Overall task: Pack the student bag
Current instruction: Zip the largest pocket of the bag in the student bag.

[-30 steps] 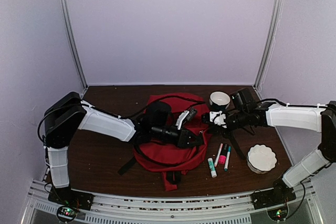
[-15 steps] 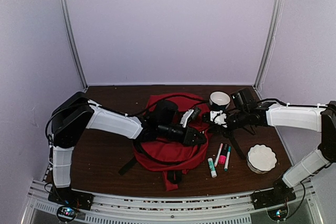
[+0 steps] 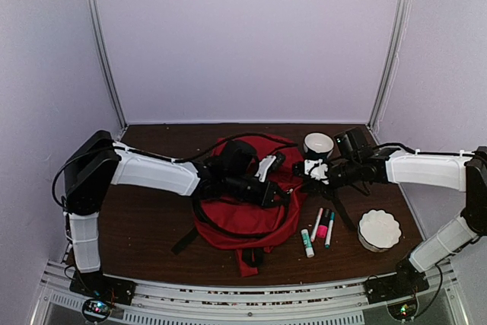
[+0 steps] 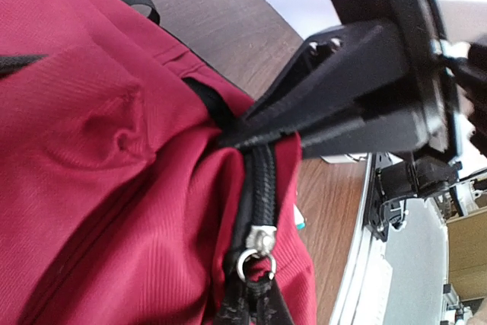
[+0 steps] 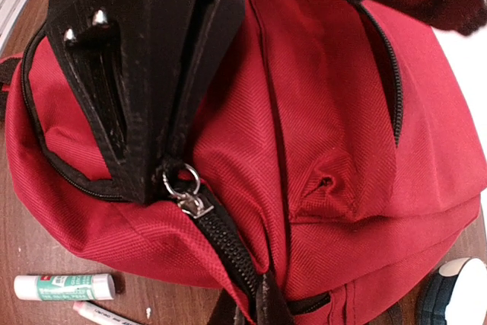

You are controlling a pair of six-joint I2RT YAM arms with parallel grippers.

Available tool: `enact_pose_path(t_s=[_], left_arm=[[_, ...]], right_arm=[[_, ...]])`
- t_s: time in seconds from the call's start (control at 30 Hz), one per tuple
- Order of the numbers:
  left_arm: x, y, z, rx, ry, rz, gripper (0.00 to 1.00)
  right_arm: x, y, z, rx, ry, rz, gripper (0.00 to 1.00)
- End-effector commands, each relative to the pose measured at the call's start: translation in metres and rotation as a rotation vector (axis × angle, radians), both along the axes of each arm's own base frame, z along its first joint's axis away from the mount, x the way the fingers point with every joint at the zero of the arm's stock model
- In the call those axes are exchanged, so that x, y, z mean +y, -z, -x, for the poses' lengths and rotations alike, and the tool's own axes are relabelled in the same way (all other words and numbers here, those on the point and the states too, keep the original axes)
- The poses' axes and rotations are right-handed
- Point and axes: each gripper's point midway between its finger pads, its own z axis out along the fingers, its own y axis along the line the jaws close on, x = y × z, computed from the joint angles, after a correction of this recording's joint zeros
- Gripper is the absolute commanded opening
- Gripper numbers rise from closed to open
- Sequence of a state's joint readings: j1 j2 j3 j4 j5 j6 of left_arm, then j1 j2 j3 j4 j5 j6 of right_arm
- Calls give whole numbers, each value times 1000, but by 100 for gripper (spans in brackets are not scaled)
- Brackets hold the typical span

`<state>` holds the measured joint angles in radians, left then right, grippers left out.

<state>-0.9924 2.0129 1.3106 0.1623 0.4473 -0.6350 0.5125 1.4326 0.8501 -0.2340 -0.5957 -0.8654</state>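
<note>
The student bag (image 3: 245,222) lies flat in the middle of the table, red with a black zip. In the left wrist view the bag (image 4: 91,150) fills the frame, and the metal zip slider (image 4: 261,240) with its ring sits just above my left gripper (image 4: 251,311). That gripper is shut on the black zip pull. Seen from above, the left gripper (image 3: 283,197) is at the bag's right edge. My right gripper (image 3: 299,173) meets it there. The right gripper (image 5: 262,306) is shut on the bag's edge at the end of the zip, a short way from the slider (image 5: 194,205).
A glue stick (image 3: 307,243) and several markers (image 3: 323,226) lie right of the bag. A white fluted bowl (image 3: 379,229) stands further right. A round white and dark cup (image 3: 318,144) sits behind the right gripper. A black strap (image 3: 183,241) trails off the bag's front left.
My left gripper's jaws have closed onto the zip pull, and the left arm has drawn back slightly to the left. The right arm has stayed in place.
</note>
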Motion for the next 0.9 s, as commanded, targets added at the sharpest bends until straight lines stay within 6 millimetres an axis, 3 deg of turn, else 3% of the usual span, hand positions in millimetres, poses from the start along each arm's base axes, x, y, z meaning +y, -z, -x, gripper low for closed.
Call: enact_pose_path(t_s=[0.0,0.23,0.53,0.7,0.87], left_arm=[[33,3,7,7,15,-137,0],[60,21,43,62,86,-252,0],[84,22,83,88,178,-359,0],[108,2,110,64,255,-489,0],[146,-22,110,11,224,-625,0]], right_arm=[[-11,-14,-32,-66,118,-10,0],[-22,-7,-43,-92,175,19,0],[-37,-10,-59,-99,289,14,0],[-47,-11,-65,-125,323,6,0],[-48,-6,-61,-118,296,11,0]])
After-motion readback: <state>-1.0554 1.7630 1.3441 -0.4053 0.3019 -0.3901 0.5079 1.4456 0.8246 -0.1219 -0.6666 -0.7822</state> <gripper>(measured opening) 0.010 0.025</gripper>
